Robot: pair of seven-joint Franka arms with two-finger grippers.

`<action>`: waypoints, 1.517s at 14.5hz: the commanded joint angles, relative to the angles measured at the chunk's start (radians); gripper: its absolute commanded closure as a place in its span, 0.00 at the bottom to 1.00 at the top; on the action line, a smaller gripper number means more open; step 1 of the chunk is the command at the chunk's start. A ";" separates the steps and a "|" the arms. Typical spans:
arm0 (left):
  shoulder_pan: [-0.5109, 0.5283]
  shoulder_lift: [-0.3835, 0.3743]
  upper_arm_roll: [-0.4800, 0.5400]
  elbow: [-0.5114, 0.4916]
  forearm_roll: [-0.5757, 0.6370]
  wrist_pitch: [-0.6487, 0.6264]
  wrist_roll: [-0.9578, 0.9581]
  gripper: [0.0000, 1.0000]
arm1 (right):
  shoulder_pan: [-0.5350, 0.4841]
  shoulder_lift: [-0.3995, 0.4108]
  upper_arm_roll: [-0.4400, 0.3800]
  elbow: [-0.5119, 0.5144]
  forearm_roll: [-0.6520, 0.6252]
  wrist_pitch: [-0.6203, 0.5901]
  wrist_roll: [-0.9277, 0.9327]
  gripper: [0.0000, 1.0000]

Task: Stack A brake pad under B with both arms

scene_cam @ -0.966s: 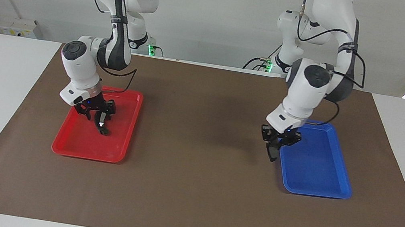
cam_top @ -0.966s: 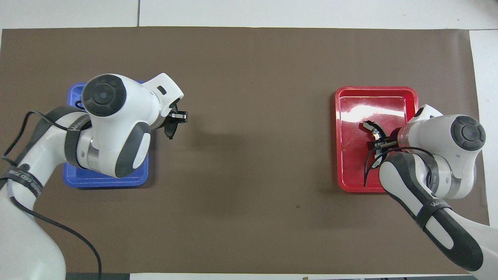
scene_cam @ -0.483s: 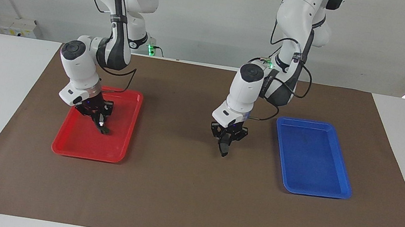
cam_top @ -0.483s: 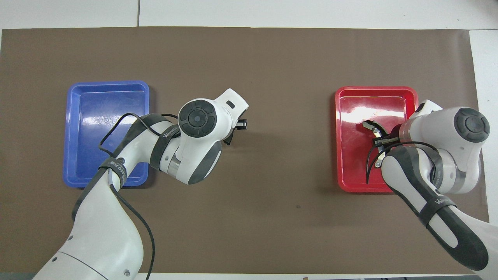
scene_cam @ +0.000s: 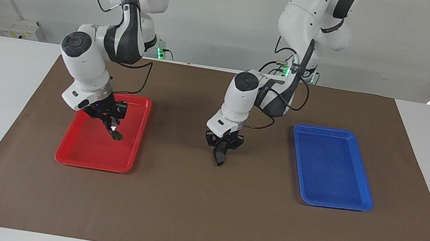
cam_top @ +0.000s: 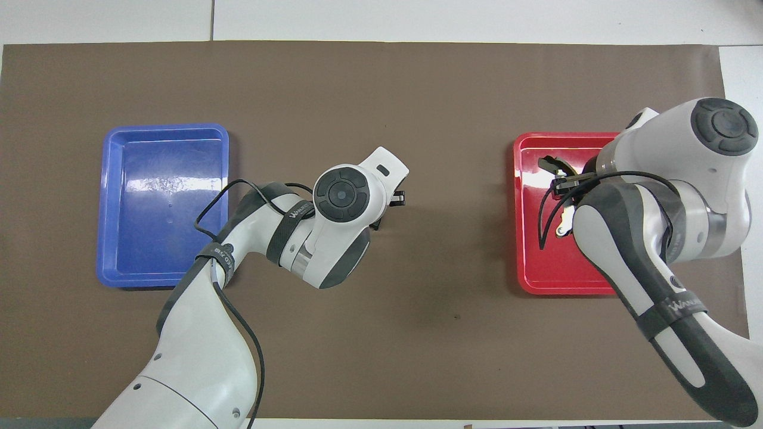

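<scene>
Bright even light, soft shadows on the brown mat [scene_cam: 201, 204], glare on the blue tray [cam_top: 156, 183], perhaps from overhead lamps

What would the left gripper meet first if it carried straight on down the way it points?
Most likely the bare brown mat. The left gripper, holding the A brake pad, points down over the mat between the two trays, with nothing under it.
</scene>
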 commanded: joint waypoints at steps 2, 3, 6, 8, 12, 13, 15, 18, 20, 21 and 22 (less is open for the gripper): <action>-0.026 0.006 0.019 0.006 -0.016 -0.010 -0.012 0.48 | 0.069 0.042 0.005 0.064 0.015 -0.009 0.083 1.00; -0.026 0.004 0.020 0.008 -0.016 -0.022 -0.014 0.41 | 0.073 0.044 0.005 0.069 0.015 -0.007 0.097 1.00; -0.008 -0.037 0.033 0.009 -0.016 -0.074 -0.008 0.01 | 0.086 0.048 0.005 0.069 0.015 0.007 0.099 1.00; 0.051 -0.100 0.033 0.009 -0.011 -0.152 0.003 0.01 | 0.127 0.050 0.005 0.074 0.016 0.014 0.129 1.00; 0.232 -0.224 0.033 0.020 -0.010 -0.356 0.283 0.01 | 0.220 0.161 0.005 0.230 0.035 -0.042 0.259 1.00; 0.287 -0.250 0.033 0.021 -0.010 -0.398 0.369 0.01 | 0.246 0.195 0.005 0.271 0.036 -0.053 0.293 1.00; 0.378 -0.293 0.033 0.023 -0.010 -0.462 0.512 0.01 | 0.297 0.252 0.005 0.319 0.036 -0.047 0.328 1.00; 0.493 -0.355 0.034 0.060 -0.007 -0.612 0.675 0.01 | 0.369 0.312 0.005 0.348 0.035 0.011 0.408 1.00; 0.558 -0.408 0.034 0.072 -0.002 -0.715 0.744 0.01 | 0.402 0.338 0.005 0.350 0.035 0.062 0.454 1.00; 0.581 -0.437 0.034 0.072 0.007 -0.751 0.770 0.01 | 0.415 0.349 0.005 0.350 0.036 0.085 0.457 1.00; 0.599 -0.456 0.034 0.074 0.026 -0.777 0.788 0.01 | 0.429 0.352 0.005 0.344 0.036 0.106 0.460 1.00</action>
